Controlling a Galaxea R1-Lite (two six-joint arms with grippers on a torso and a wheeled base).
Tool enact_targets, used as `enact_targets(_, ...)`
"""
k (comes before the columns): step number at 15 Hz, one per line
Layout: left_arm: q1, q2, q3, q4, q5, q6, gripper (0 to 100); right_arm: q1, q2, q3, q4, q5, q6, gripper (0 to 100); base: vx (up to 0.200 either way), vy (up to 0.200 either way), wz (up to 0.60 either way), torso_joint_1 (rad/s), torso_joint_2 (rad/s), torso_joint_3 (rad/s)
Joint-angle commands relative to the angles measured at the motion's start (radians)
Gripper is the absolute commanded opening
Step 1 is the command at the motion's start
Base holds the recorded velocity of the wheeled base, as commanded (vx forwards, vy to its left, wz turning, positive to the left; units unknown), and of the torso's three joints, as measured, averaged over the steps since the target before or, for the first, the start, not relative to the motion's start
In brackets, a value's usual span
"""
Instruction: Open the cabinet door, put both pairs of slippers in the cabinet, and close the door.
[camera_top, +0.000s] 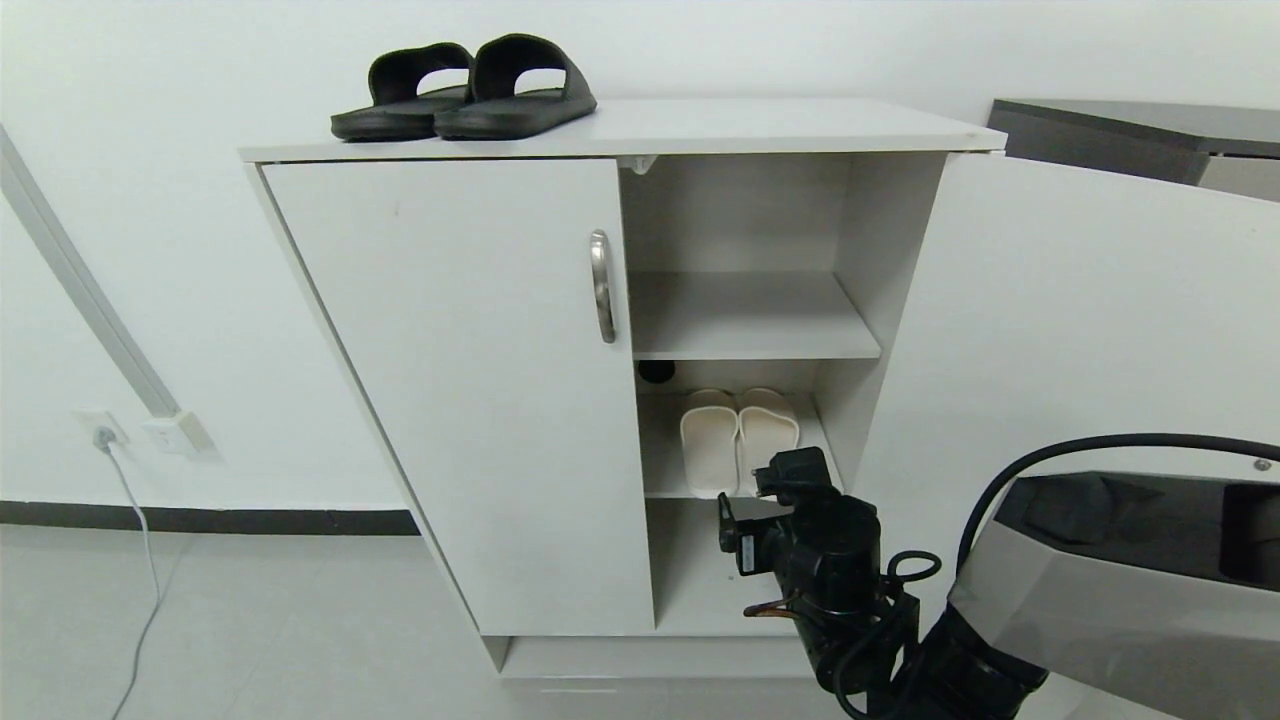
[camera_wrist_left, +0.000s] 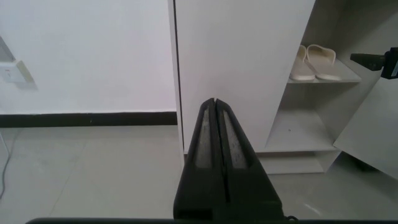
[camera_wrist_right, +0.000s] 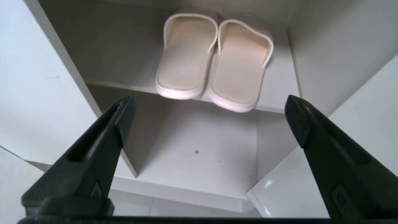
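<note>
Lower centre: your right gripper (camera_wrist_right: 208, 106), jaws spread wide and empty, faces the white pair (camera_wrist_right: 214, 59) lying on the middle shelf. Your left gripper (camera_wrist_left: 214, 109) is pressed closed on nothing. Upper left: the black pair (camera_top: 465, 90) atop the cabinet (camera_top: 780, 125) likely comes next, needing a high reach. The open door (camera_top: 1050, 320) is cut off at right.

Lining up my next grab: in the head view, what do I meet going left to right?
Wall socket → black slippers on the cabinet top → closed door's handle → cream slippers inside → open door.
</note>
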Motion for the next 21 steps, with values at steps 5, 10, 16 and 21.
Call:
enact_targets(5, 0.000, 0.002, 0.000, 0.000, 0.001, -0.002, 0, 0.000, 0.012, 0.006, -0.001, 0.000, 0.001, 100, 0.000, 0.080, 0.00, 0.002, 0.00, 0.000)
enact_targets(10, 0.000, 0.002, 0.000, 0.000, 0.001, -0.002, 0, 0.002, 0.018, 0.005, -0.003, 0.002, 0.001, 100, 0.000, 0.200, 0.00, 0.002, 0.00, 0.006)
enact_targets(16, 0.000, 0.002, 0.000, 0.000, 0.001, -0.002, 0, 0.002, 0.026, 0.006, -0.020, 0.002, 0.003, 100, 0.000, 0.200, 0.00, 0.001, 0.01, 0.002)
enact_targets(21, 0.000, 0.002, 0.000, 0.000, 0.001, -0.002, 0, -0.001, 0.026, 0.008, -0.032, 0.002, 0.001, 100, 0.000, 0.200, 0.00, 0.002, 0.00, 0.001)
